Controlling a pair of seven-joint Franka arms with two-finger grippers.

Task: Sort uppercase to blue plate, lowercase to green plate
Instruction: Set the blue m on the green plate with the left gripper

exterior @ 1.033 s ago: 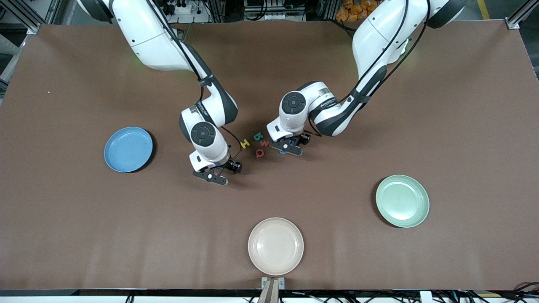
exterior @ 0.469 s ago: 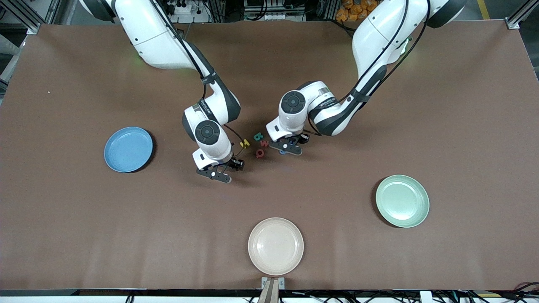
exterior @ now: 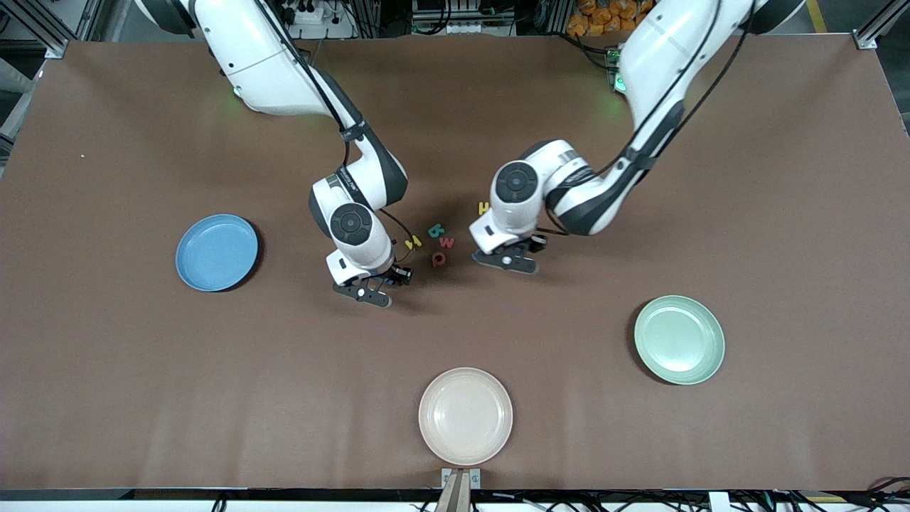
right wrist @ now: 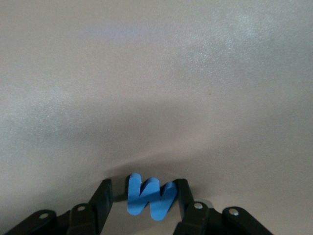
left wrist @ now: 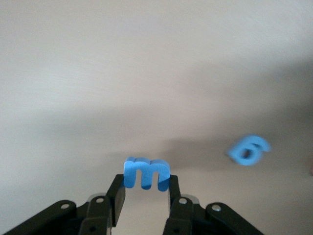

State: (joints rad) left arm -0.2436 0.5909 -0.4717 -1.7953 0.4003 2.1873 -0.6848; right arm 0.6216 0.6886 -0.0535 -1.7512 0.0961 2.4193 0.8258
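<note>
My left gripper is shut on a blue m-shaped letter and holds it just above the table beside the letter cluster. A blue g-like letter lies on the table below it. My right gripper is low at the cluster's other side. Its open fingers straddle the blue W: one finger touches it, the other stands apart. Yellow H, teal letter, red w, red Q and a tiny yellow letter lie between the arms. The blue plate and green plate hold nothing.
A beige plate sits at the table edge nearest the front camera, midway between the other two plates. The blue plate is toward the right arm's end, the green plate toward the left arm's end.
My left gripper has lifted with the blue m and moved toward the left arm's end, uncovering the tiny yellow letter. My right gripper has shifted slightly toward the letter cluster.
</note>
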